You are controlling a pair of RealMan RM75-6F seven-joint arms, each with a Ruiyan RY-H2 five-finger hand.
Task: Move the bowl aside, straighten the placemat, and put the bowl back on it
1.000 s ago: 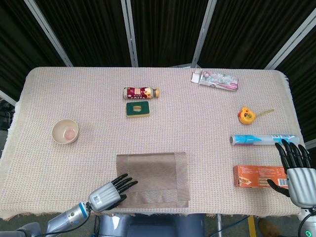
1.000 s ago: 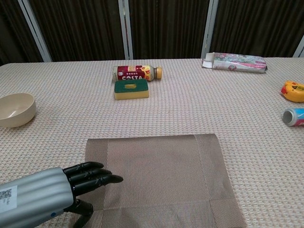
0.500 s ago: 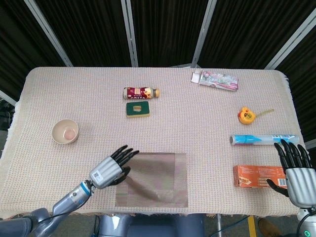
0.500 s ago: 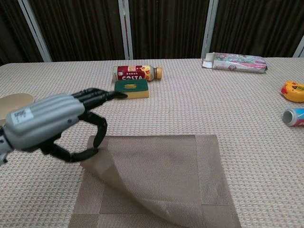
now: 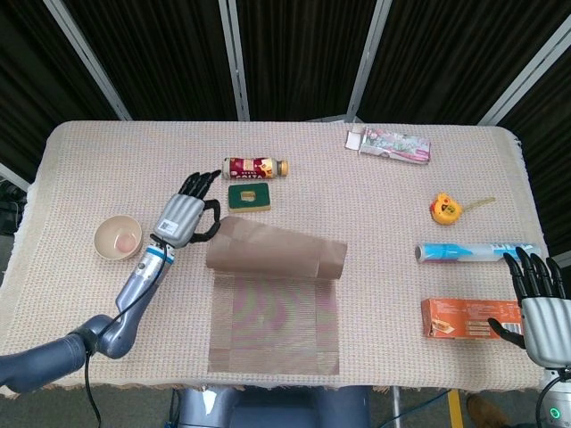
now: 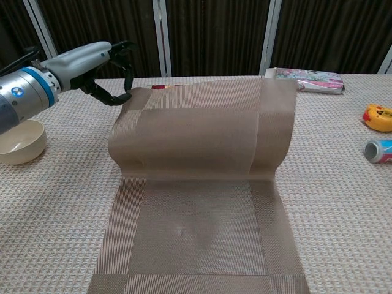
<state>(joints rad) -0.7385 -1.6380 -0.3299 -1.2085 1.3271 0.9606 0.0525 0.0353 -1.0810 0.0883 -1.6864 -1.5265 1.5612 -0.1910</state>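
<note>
The brown woven placemat (image 5: 275,308) (image 6: 196,233) lies at the table's near middle, its far half lifted and curled over in a hump. My left hand (image 5: 187,212) (image 6: 98,67) pinches the mat's far left corner and holds it up above the table. The beige bowl (image 5: 118,237) (image 6: 19,142) stands on the cloth to the left of the mat, apart from it. Far off at the table's near right edge, my right hand (image 5: 540,308) holds nothing, its fingers spread, beside the orange box.
A Costa bottle (image 5: 255,167) and a green-and-yellow sponge (image 5: 250,196) lie just beyond the raised mat. To the right are a pink packet (image 5: 390,144), a yellow tape measure (image 5: 445,208), a blue tube (image 5: 477,252) and an orange box (image 5: 466,318).
My left hand has carried the mat's corner away from me and upward, so the mat now arches high and stretches longer on the table. The right hand has slid slightly lower.
</note>
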